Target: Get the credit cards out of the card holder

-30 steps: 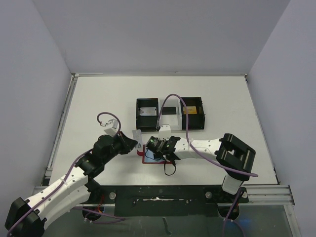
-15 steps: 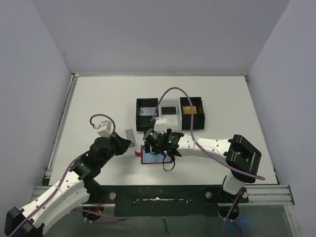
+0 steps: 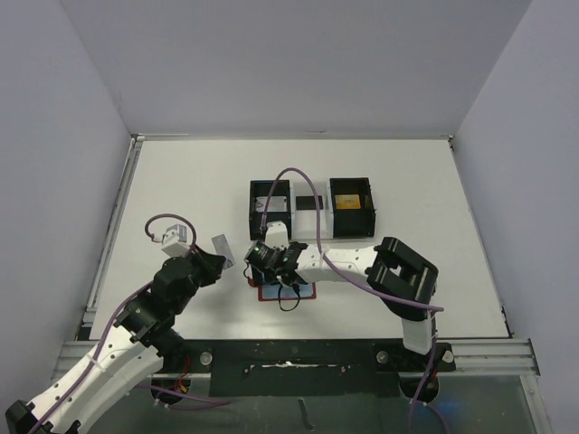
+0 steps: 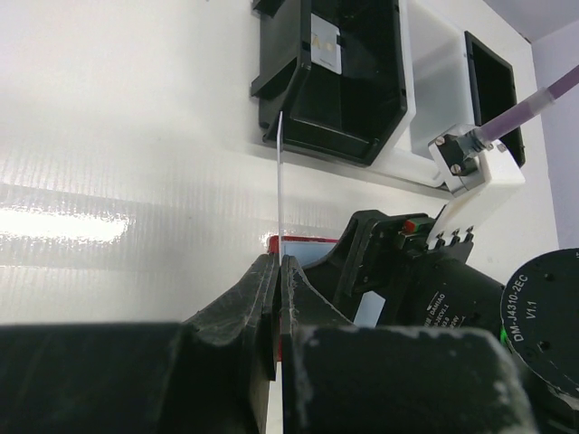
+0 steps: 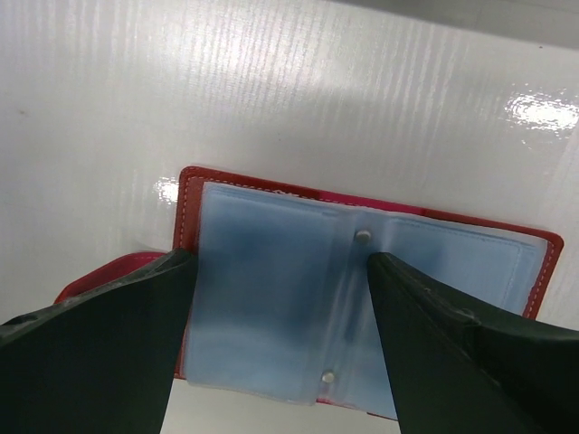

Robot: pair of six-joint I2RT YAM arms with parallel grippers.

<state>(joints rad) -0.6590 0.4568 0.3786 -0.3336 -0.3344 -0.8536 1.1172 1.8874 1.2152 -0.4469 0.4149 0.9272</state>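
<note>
Two claws differ: left gripper is clamped on a pale grey credit card, left of the card holder; right gripper hangs jaws apart over that opened holder, centre-near on the table.

The card holder is straddled by the spread fingers of the right tool, and approach from the right is blocked by its arm. The room to its left is taken by the left tool, clamped on an upright card. Passage behind is closed by the three-compartment tray. Bare table is left at the far left and right.
</note>
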